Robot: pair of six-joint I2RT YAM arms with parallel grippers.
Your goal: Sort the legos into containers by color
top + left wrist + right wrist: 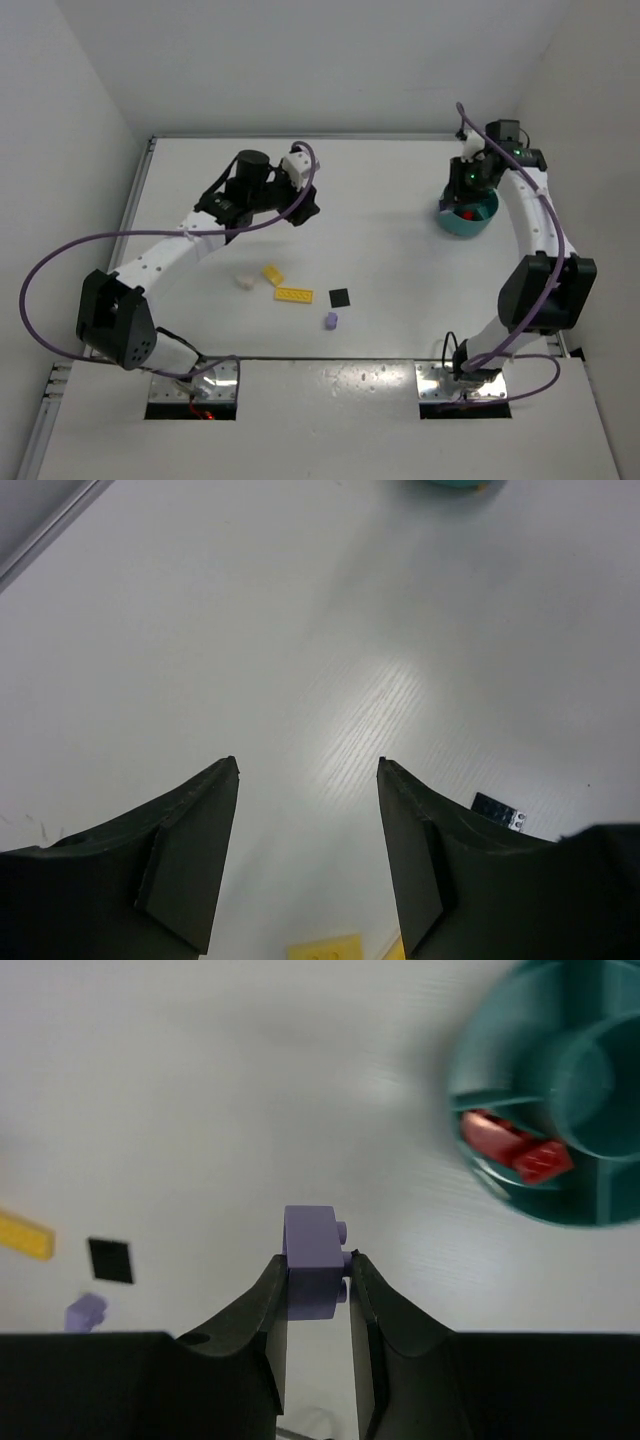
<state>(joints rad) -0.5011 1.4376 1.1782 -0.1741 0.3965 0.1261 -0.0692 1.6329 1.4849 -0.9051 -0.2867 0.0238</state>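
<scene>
Noted left pincer (pixel 308 768) spread apart, arm stretched forward. Noted right pincer (pixel 316 1260) clamped on small lavender plastic brick (pixel 309 1232), arm bowed far forward.

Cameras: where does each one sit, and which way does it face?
Top external: above and behind, looking down on the table; both arms show.
Left wrist: looks down at bare table past the open left gripper.
Right wrist: looks past the right gripper, shut on a lavender brick, toward the teal bowl.
Shared: the teal bowl, in top and right wrist views.
</scene>
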